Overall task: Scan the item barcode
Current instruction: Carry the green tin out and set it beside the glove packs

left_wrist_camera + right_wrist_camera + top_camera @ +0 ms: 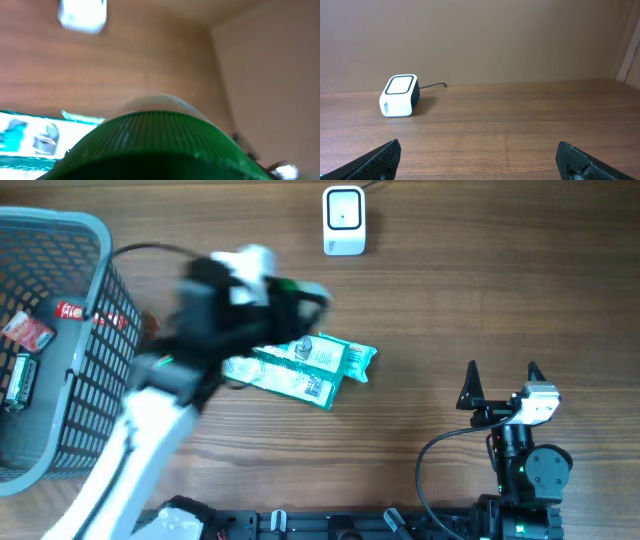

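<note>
Print shows in several places, but none of it is sharp enough to read.

The two flat teal-and-white packets (305,367) on the table carry small dark print and pictures that are too fine to make out from overhead and smeared in the left wrist view. A red label (74,311) with white lettering shows inside the grey plastic mesh basket (95,230), but its letters are illegible. The white box-shaped scanner (399,95) has tiny blue marks (387,106) low on its side, too small to tell. The pale body of the green-capped container (150,145) is a blur.
</note>
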`<state>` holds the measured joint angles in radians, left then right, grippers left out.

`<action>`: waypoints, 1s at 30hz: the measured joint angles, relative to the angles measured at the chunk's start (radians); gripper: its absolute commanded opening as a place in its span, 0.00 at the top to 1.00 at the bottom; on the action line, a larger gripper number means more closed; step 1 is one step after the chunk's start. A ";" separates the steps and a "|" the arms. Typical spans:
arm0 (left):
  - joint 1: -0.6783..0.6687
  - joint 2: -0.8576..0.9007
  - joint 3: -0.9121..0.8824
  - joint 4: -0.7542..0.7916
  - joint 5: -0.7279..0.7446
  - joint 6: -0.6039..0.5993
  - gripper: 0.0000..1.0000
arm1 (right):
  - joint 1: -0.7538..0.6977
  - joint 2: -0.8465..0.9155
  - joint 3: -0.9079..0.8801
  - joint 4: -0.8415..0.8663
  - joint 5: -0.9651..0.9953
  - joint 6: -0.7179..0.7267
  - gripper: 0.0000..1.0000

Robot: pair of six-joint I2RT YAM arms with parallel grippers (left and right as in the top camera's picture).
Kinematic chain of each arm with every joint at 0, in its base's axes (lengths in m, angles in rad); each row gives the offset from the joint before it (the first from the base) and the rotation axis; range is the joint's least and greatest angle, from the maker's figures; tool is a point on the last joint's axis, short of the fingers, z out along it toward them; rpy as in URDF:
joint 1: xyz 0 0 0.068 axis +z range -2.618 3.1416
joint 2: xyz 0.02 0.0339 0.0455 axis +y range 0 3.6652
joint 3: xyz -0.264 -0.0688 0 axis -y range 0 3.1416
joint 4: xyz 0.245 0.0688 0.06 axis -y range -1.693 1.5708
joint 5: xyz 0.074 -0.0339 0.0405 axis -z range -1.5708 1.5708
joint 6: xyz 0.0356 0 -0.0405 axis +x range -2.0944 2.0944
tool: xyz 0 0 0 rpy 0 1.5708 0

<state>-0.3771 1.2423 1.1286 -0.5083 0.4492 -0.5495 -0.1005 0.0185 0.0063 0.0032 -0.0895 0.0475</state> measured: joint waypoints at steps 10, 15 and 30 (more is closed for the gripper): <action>-0.304 0.435 0.000 0.156 -0.113 0.205 0.40 | 0.000 0.000 0.000 0.000 0.000 0.000 0.00; -0.362 0.529 0.000 0.247 -0.204 0.266 0.39 | 0.000 0.000 0.000 0.000 0.000 0.000 0.00; -0.479 0.668 0.002 0.298 -0.324 0.374 0.00 | 0.000 0.000 0.000 0.000 0.000 0.000 0.00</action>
<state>-0.8562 1.9099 1.1301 -0.2104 0.1253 -0.1757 -0.1005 0.0185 0.0063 0.0032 -0.0895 0.0475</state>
